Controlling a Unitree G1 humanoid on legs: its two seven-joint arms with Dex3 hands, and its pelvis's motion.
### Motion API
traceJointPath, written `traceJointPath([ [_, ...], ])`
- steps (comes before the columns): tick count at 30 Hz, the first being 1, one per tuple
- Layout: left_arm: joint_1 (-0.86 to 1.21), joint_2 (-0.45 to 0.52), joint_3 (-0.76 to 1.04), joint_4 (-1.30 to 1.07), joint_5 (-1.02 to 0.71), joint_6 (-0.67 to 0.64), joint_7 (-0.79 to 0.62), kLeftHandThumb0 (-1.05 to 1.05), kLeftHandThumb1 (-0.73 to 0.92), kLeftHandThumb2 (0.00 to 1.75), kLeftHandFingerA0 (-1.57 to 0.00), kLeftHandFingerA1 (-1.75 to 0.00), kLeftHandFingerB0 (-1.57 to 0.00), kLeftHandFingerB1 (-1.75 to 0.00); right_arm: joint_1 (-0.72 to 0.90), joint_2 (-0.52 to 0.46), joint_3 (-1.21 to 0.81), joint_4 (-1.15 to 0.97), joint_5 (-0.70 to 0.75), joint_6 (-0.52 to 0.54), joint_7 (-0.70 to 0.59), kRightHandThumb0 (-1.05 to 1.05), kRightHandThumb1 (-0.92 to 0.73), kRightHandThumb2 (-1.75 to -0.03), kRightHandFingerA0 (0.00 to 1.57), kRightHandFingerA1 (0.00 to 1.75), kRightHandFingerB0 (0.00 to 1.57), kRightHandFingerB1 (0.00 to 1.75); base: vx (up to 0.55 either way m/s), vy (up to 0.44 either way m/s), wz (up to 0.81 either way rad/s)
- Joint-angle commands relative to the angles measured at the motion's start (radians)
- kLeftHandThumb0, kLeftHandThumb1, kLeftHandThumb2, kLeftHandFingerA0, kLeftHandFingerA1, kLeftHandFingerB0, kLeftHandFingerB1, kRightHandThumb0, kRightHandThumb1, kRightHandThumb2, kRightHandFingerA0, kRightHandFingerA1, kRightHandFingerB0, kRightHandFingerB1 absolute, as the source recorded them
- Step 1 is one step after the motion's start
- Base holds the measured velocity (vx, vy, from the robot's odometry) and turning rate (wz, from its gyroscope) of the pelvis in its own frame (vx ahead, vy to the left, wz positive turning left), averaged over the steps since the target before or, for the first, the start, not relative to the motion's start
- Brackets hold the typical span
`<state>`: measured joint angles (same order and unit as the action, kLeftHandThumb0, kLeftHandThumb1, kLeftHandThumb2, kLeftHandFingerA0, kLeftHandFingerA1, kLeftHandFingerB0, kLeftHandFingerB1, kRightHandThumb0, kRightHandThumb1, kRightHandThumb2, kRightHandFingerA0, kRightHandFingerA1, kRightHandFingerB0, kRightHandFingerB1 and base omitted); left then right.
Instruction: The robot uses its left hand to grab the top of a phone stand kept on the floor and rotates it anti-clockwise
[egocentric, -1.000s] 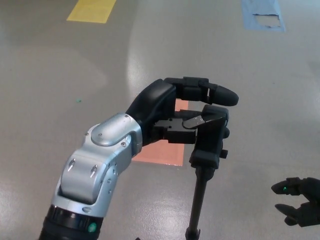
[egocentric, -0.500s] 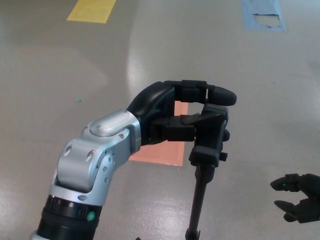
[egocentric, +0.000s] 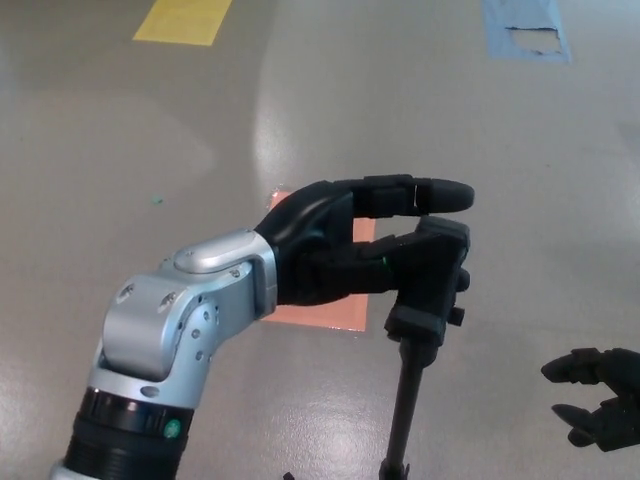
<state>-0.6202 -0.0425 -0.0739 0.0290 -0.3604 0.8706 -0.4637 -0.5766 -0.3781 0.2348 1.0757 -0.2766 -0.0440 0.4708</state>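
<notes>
Fingers of our left robot hand (egocentric: 385, 235) are opening at the phone stand (egocentric: 428, 280) top. Our right robot hand (egocentric: 598, 397) hangs low right, fingers apart, holding nothing.

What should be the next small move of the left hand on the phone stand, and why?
Probably to open the fingers a little further and let go of the stand. The left hand is opening at the top of the phone stand, with its fingers over the head and the pole hanging below it. The right hand is low at the side, apart from the stand, so nothing seems to block the release.
</notes>
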Motion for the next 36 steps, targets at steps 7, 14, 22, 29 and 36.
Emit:
traceJointPath([
  [7, 0.013, 0.065, -0.044, 0.041, -0.063, -0.096, -0.206, -0.77, 0.49, 0.87, -0.05, -0.42, -0.05, -0.27, -0.005, -0.029, 0.02, -0.004, -0.022, -0.022, 0.011, -0.4, -0.6, -1.03, 0.46, 0.61, 0.12, 0.46, 0.0, 0.0, 0.0],
  [14, 0.012, 0.077, -0.043, 0.053, -0.075, -0.104, -0.229, -0.81, 0.53, 0.88, -0.07, -0.42, -0.1, -0.23, -0.007, -0.032, 0.026, -0.007, -0.025, -0.034, 0.013, -0.53, -0.79, -0.64, 0.55, 0.41, 0.29, 0.33, 0.0, 0.0, 0.0],
  [22, 0.021, 0.097, -0.028, 0.07, -0.067, -0.134, -0.234, -0.77, 0.52, 0.89, -0.04, -0.39, -0.07, -0.21, -0.019, -0.026, 0.008, 0.004, -0.009, -0.007, 0.02, -0.54, -0.79, -0.64, 0.54, 0.4, 0.24, 0.31, 0.0, 0.0, 0.0],
  [29, 0.047, 0.113, 0.028, 0.091, -0.05, -0.171, -0.183, -0.88, 0.56, 0.89, 0.0, -0.08, 0.0, -0.05, -0.03, -0.012, 0.018, 0.013, -0.025, 0.01, 0.009, -0.53, -0.8, -0.64, 0.56, 0.4, 0.22, 0.3, 0.0, 0.0, 0.0],
  [36, 0.093, 0.164, 0.116, 0.168, 0.01, -0.273, -0.106, -0.89, 0.57, 0.89, 0.0, 0.0, 0.0, -0.07, -0.031, -0.011, 0.019, 0.025, -0.026, 0.013, 0.012, -0.53, -0.8, -0.63, 0.56, 0.41, 0.23, 0.3, 0.0, 0.0, 0.0],
])
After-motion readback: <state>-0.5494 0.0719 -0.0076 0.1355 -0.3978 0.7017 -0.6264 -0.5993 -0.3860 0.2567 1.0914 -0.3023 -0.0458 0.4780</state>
